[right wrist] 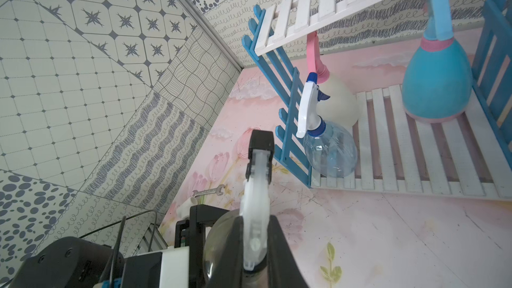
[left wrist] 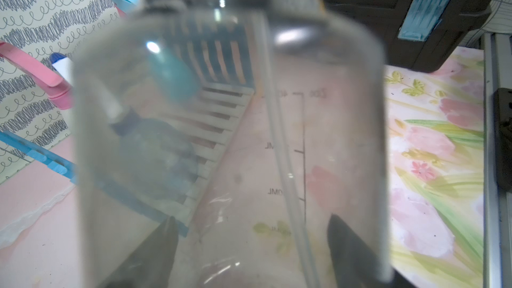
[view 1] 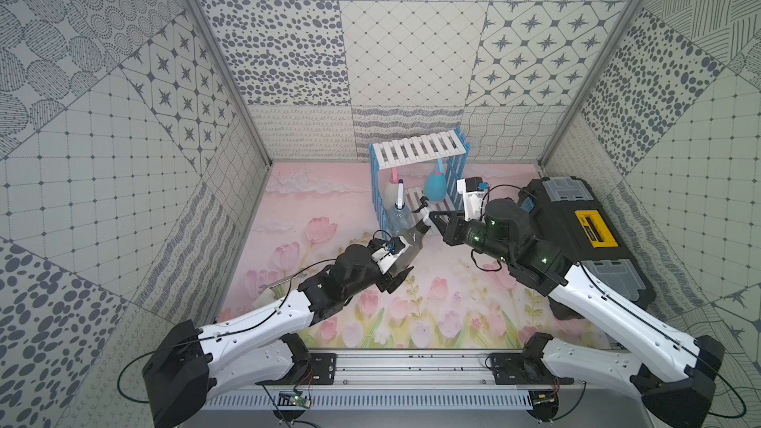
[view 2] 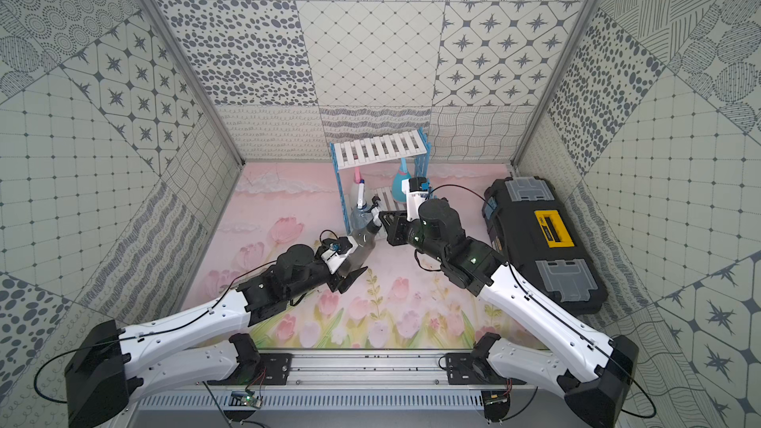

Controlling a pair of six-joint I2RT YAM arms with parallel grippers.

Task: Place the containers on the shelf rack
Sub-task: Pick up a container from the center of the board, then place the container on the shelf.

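The right pincer is pinching the neck of the smoky grey bottle just under its white trigger head. In the right wrist view the jaws are sitting tight against both sides of that neck. The left pincer is clamping the same bottle lower down, around its wide body, so both are gripping it at once, in the air just in front of the shelf rack.

The bottle is lying tilted. Its long axis is running from the base, on the side away from the rack, up to the head, which is pointing at the rack's open front. Of the two arms, the right one is reaching in nearer the rack.

On the lower tier the milky white bottle and the clear bluish bottle are standing together at one end, and the light-blue bottle is standing at the other. Bare slats are showing between them — that gap looks like the likely spot for the smoky one, which calls for the left pincer letting go first and the right arm carrying the bottle head-up into the rack.
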